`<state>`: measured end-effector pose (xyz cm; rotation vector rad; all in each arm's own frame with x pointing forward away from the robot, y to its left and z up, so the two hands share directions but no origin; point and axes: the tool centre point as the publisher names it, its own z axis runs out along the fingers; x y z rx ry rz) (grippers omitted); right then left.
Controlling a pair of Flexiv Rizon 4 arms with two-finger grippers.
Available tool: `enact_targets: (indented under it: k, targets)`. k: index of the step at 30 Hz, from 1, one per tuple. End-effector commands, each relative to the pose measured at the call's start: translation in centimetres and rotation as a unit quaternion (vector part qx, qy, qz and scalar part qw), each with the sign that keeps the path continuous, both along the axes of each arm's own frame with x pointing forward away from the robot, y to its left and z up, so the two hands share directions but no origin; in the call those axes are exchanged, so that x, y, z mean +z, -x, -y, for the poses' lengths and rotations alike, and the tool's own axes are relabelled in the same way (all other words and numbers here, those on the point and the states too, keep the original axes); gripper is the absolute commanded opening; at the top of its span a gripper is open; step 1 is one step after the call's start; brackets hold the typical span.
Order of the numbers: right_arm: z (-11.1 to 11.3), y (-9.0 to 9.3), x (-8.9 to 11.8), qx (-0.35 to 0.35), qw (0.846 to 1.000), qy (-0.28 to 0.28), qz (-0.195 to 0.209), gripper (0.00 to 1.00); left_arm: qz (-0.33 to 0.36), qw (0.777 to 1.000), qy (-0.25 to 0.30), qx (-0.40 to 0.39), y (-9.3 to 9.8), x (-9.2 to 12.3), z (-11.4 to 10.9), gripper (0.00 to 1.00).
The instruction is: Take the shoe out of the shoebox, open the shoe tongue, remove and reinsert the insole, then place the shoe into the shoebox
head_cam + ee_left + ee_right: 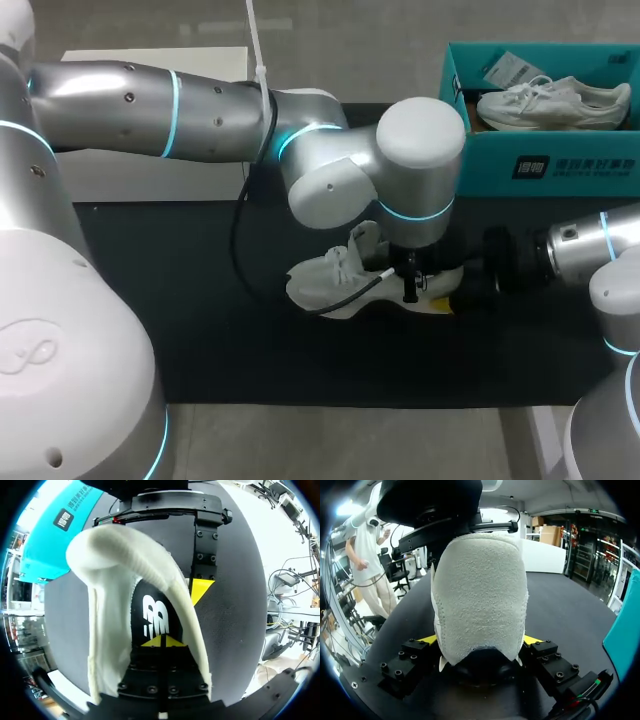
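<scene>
- A white suede sneaker (pixel 480 595) sits heel-first between the fingers of the right gripper (pixel 480 642), which clamp its heel from both sides.
- The left gripper (pixel 160 641) points down into the sneaker's opening, fingers pressed together, tips over the black printed insole (pixel 155 612).
- A teal cardboard shoebox (pixel 545 160) stands well beyond both grippers.

The table top is black, and the grey floor shows beyond the near edge.
</scene>
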<state>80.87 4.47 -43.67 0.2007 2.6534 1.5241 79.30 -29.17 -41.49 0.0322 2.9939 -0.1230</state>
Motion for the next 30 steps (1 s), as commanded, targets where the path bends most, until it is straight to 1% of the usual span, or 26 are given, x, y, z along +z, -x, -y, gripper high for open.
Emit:
enact_targets:
  k: [1, 10, 22, 26, 30]
  targets:
    - [-0.1, -0.2, -0.2, -0.001, 1.000, 0.000, 0.000, 0.00, -0.020, 0.999, 0.034, -0.001, -0.3, -3.9, -0.1, 0.00]
    - [-0.1, -0.2, -0.2, -0.001, 1.000, 0.000, 0.000, 0.00, -0.024, 0.997, 0.073, 0.009, -0.6, -0.9, -0.9, 0.00]
    - [-0.1, -0.2, -0.2, -0.001, 1.000, 0.000, 0.000, 0.00, -0.037, 0.991, 0.127, 0.005, 0.1, 3.4, -2.0, 0.00]
    - [-0.1, -0.2, -0.2, -0.001, 1.000, 0.000, 0.000, 0.00, -0.043, 0.988, 0.146, 0.002, 0.3, 4.4, -2.3, 0.00]
    - [-0.1, -0.2, -0.2, -0.001, 1.000, 0.000, 0.000, 0.00, -0.045, 0.985, 0.163, 0.008, 0.0, 4.8, -2.7, 0.00]
